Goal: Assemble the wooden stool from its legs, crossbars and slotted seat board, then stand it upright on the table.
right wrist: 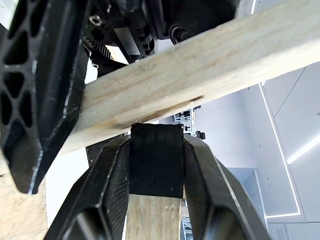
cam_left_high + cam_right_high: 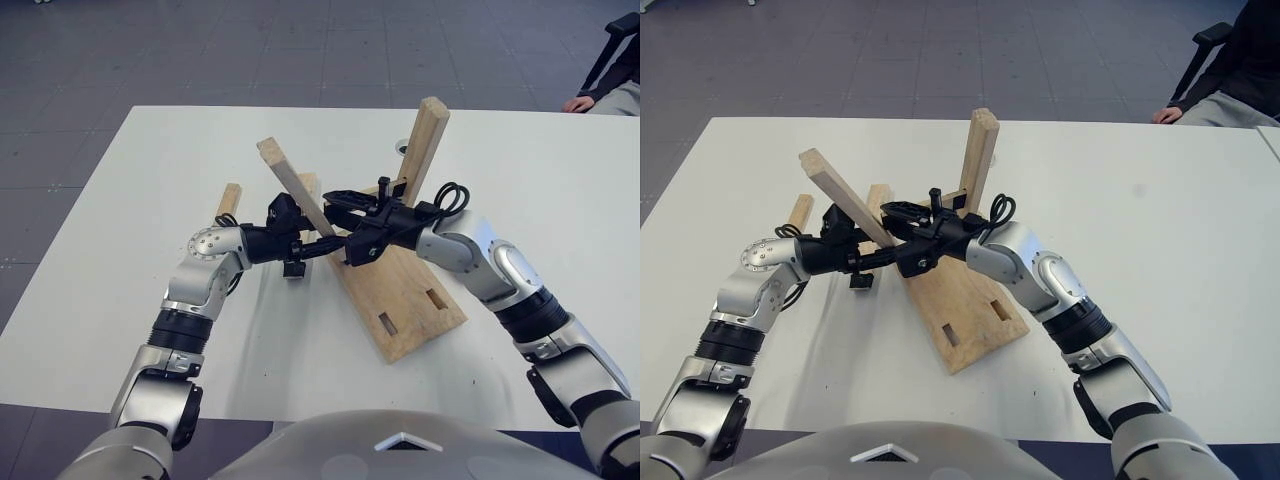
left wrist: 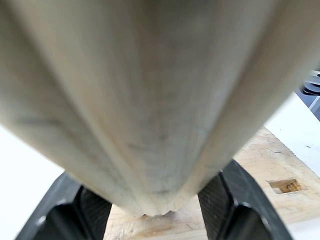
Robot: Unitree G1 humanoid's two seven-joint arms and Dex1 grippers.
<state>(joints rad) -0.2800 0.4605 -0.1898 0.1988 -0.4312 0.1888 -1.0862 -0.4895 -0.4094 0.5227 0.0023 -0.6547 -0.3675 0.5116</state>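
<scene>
The slotted seat board (image 2: 405,295) lies flat on the white table (image 2: 150,180). One wooden leg (image 2: 425,140) stands upright at the board's far end. A second leg (image 2: 292,182) leans up and to the left over the board. My left gripper (image 2: 322,242) is shut on its lower end, and in the left wrist view that leg (image 3: 150,100) sits between both fingers (image 3: 85,212) above the board (image 3: 260,155). My right gripper (image 2: 342,208) comes in from the right and is shut on a black-ended wooden piece beside that leg (image 1: 200,65).
A short wooden piece (image 2: 229,198) lies on the table left of the board, and another piece (image 2: 309,185) lies behind the tilted leg. Open slots (image 2: 435,298) show on the board's near end. The table's right half is bare.
</scene>
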